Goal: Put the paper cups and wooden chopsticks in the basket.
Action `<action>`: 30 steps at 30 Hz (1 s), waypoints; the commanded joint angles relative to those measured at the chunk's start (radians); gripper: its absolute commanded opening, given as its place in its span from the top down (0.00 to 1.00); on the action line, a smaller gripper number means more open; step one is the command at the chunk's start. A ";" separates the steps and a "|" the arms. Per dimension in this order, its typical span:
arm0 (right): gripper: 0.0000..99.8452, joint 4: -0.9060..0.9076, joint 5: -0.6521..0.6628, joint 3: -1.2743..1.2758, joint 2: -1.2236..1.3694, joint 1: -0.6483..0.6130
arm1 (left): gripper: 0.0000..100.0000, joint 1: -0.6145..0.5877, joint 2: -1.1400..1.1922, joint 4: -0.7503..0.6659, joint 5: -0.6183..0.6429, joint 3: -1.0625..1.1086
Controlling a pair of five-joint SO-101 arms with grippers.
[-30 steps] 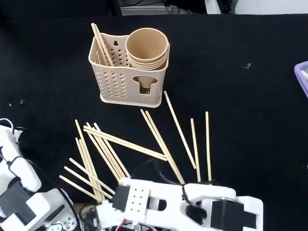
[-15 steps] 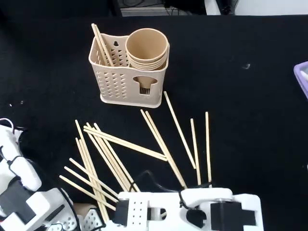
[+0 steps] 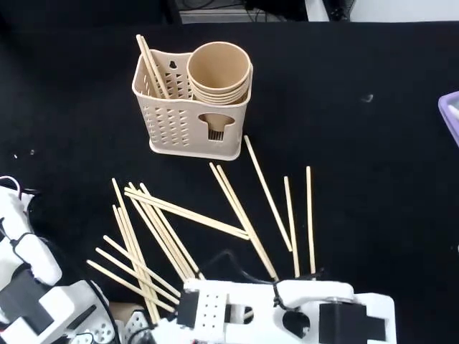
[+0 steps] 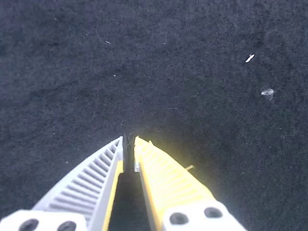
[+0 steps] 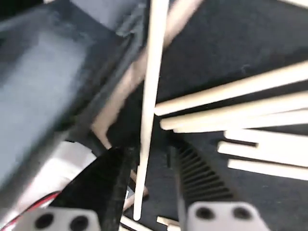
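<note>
The beige perforated basket (image 3: 188,118) stands at the back left, holding a stack of paper cups (image 3: 219,68) and a few wooden chopsticks (image 3: 152,66). Several loose chopsticks (image 3: 154,229) lie fanned over the black cloth, with more to the right (image 3: 290,215). My right arm (image 3: 280,312) lies along the front edge. The right gripper (image 5: 151,151) is open low over the left pile, with one chopstick (image 5: 151,82) running between its fingers and a gap beside it. At the front left corner, my left gripper (image 4: 129,142) is shut and empty over bare cloth.
A purple object (image 3: 450,111) sits at the right edge. The left arm's white body (image 3: 29,290) stands at the front left, beside the chopstick pile. Bare black cloth lies right of the basket.
The right arm has drawn back toward the front edge, uncovering more of the chopstick ends. The left arm, the basket and the chopsticks have not moved.
</note>
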 commanded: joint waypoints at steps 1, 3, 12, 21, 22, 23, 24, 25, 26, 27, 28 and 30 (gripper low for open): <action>0.99 -0.035 0.009 0.025 0.013 0.025 | 0.95 0.004 -0.023 0.006 0.003 -0.062; 0.98 -0.035 0.009 0.021 0.013 0.037 | 0.95 0.004 -0.023 0.006 0.003 -0.062; 0.99 0.026 0.015 -0.082 0.012 0.219 | 0.95 0.001 -0.025 0.006 0.003 -0.062; 0.99 -0.043 0.015 -0.180 0.012 0.411 | 0.95 -0.004 -0.057 0.075 0.002 -0.090; 0.99 -0.043 0.015 -0.185 0.012 0.416 | 0.95 -0.004 -0.077 0.098 0.002 -0.094; 0.99 -0.043 0.015 -0.185 0.012 0.416 | 0.95 -0.004 -0.097 0.115 0.002 -0.094; 0.99 -0.043 0.015 -0.183 0.012 0.416 | 0.95 -0.004 -0.121 0.124 0.002 -0.091; 0.99 -0.040 0.015 -0.183 0.012 0.413 | 0.95 -0.004 -0.138 0.133 0.002 -0.088; 0.99 -0.038 0.015 -0.182 0.012 0.411 | 0.95 -0.004 -0.155 0.132 0.002 -0.076; 0.98 -0.035 0.012 -0.185 0.012 0.411 | 0.95 -0.002 -0.173 0.126 0.002 -0.061; 0.98 -0.035 0.009 -0.188 0.012 0.411 | 0.95 -0.002 -0.187 0.112 0.000 -0.045; 0.98 -0.038 0.009 -0.189 0.012 0.410 | 0.95 -0.001 -0.209 0.077 0.000 -0.012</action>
